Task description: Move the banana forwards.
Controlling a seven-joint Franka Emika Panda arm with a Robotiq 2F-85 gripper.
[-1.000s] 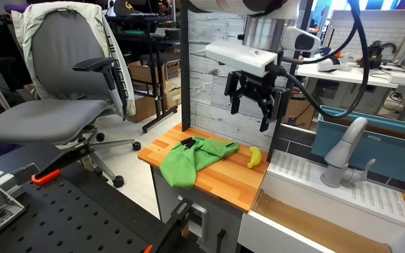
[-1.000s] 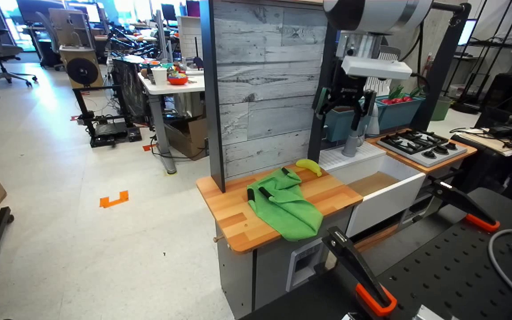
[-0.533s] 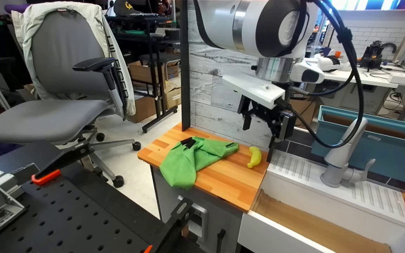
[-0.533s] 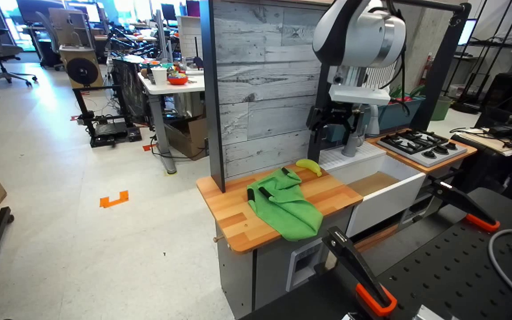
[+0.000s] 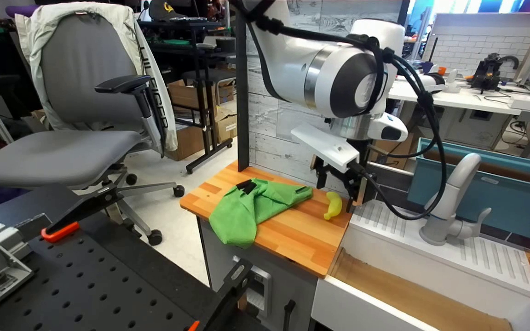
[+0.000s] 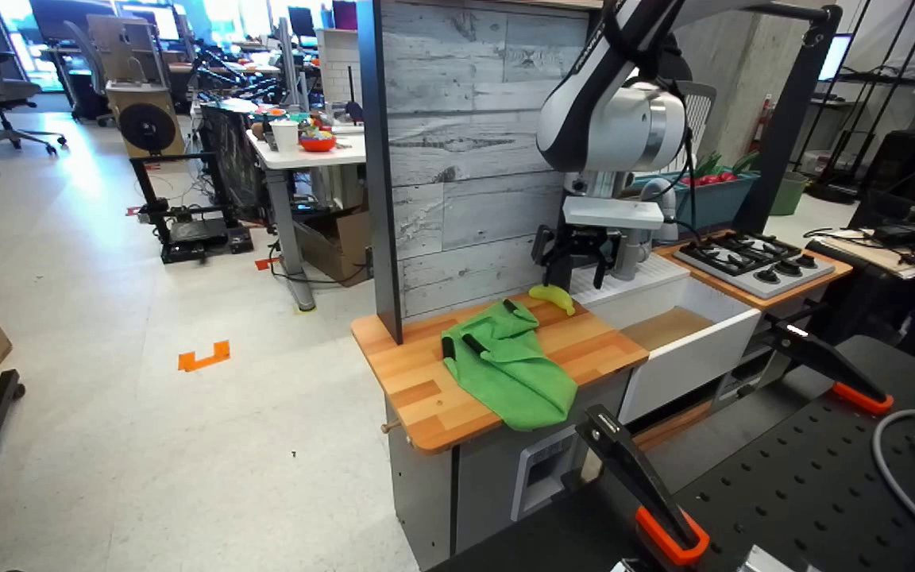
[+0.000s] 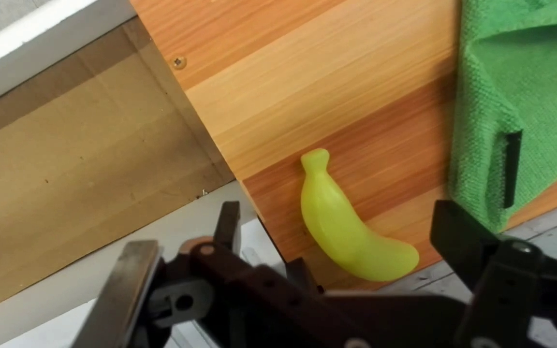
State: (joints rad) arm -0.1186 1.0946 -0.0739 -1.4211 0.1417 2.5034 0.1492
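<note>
The yellow banana lies on the wooden counter, near its back corner, between the green cloth and the sink; an exterior view shows it close to the wall panel. In the wrist view the banana lies whole on the wood, its narrow stem toward the top. My gripper is open and empty, with its fingers apart on either side of the banana in that view. In both exterior views the gripper hangs above the banana, toward its sink side, without touching it.
A crumpled green cloth lies on the counter beside the banana. The grey-white wall panel stands along the counter's back edge. The white sink adjoins the counter, with a grey faucet and a teal planter behind it.
My arm has come down over the last second, bringing the open gripper from high above to just over the banana's end of the counter. The banana and cloth have not moved.
</note>
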